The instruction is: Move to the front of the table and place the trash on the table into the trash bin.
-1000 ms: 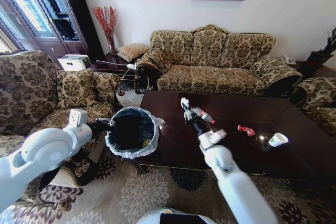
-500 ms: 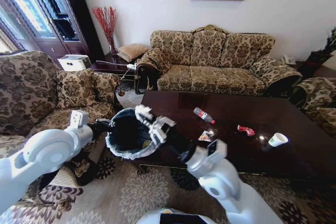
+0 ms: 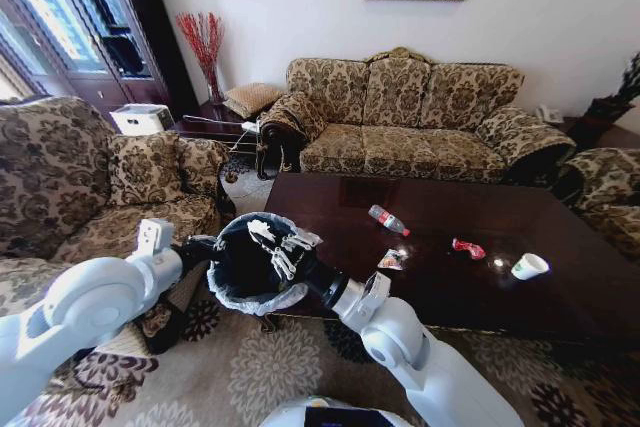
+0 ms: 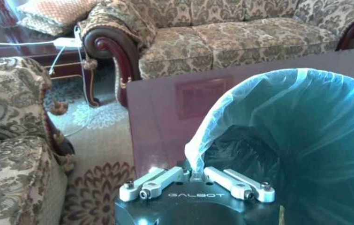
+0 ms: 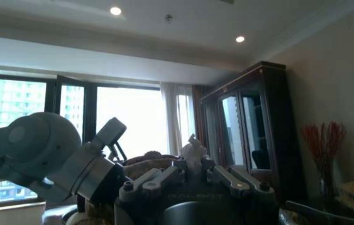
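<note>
My left fingers (image 4: 195, 183) pinch the liner at the rim of the trash bin (image 3: 232, 292), steadying it beside the coffee table (image 3: 560, 297). My right fingers (image 3: 275, 245) hover over its mouth, clamped on a white scrap (image 5: 193, 149). The bottle (image 3: 388, 219), wrapper (image 3: 467, 247) and cup (image 3: 529, 266) lie towards three o'clock.

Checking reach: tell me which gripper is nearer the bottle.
Right. The right gripper hangs over the bin, on the side toward the bottle; the left gripper grips the bin's far rim.
</note>
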